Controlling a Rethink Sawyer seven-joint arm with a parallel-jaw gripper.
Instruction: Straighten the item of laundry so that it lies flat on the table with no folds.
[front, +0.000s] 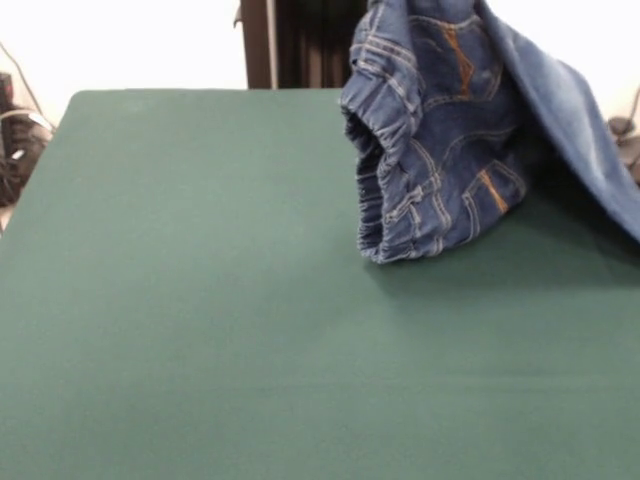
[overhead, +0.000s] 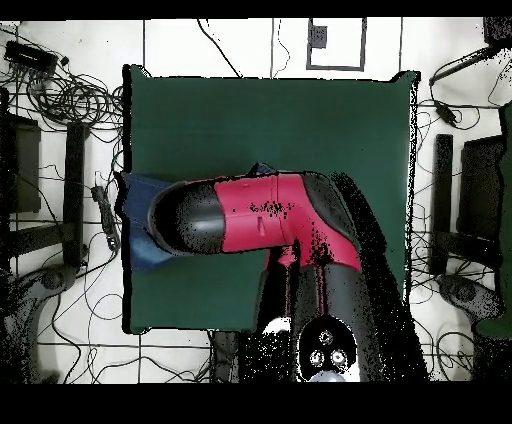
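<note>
jeans (front: 440, 150) hang lifted over the right far part of the green tabletop (front: 200, 300), elastic waistband lowest, one leg trailing right. overhead: red-black arm (overhead: 260, 215) covers them; tool hidden, state cannot be told.

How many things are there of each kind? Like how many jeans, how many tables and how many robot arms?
Jeans: 1 (blue, lifted up, not lying flat)
Table: 1 (green)
Robot arm: 1 (red and black, reaching across the table)
Total: 3
</note>
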